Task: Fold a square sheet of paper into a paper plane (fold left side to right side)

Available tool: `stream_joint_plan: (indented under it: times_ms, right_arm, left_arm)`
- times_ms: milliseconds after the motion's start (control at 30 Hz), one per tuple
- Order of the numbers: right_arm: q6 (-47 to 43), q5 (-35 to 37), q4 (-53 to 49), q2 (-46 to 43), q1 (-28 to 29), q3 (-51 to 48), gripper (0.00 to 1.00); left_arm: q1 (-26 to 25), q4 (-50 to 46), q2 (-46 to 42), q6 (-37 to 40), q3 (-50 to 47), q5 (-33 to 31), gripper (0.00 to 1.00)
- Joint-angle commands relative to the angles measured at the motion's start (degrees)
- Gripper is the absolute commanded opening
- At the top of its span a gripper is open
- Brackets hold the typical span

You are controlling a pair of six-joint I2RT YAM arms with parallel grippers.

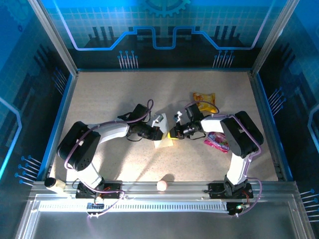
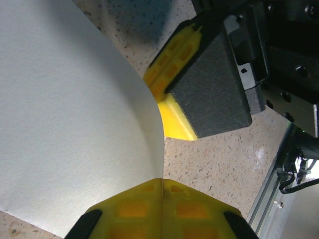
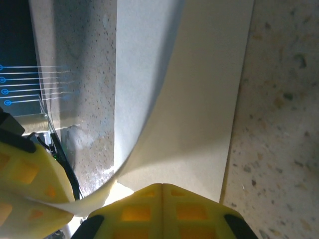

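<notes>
From above you see both arms meeting mid-desk at the square sheet of paper. A crinkled yellow packet and a pink wrapper lie to its right. Your left wrist camera adds detail: the left claw is closed, its ribbed yellow fingers pinching the matte white sheet, which bows in a smooth curve. Your right wrist camera shows the right claw likewise closed, but with its tips at the sheet rather than gripping it, over the speckled, stone-like surface.
</notes>
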Motion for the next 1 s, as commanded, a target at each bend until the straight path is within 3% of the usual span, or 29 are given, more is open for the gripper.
stream_joint_plan:
  times_ms: [0,400,967]
  right_arm:
    - [-1.66,0.54,-2.69,1.75,1.07,2.23,0.00]
    - [-4.64,9.38,-13.43,4.88,2.87,4.46,0.00]
    - [-3.44,11.04,-14.74,4.11,3.84,3.58,0.00]
  left_arm:
    - [0.33,0.67,-1.41,1.17,-1.14,1.57,0.00]
    - [0.51,1.92,-1.08,-0.06,-2.72,0.47,0.00]
    - [3.85,-1.34,1.02,1.78,-2.46,0.36,0.00]
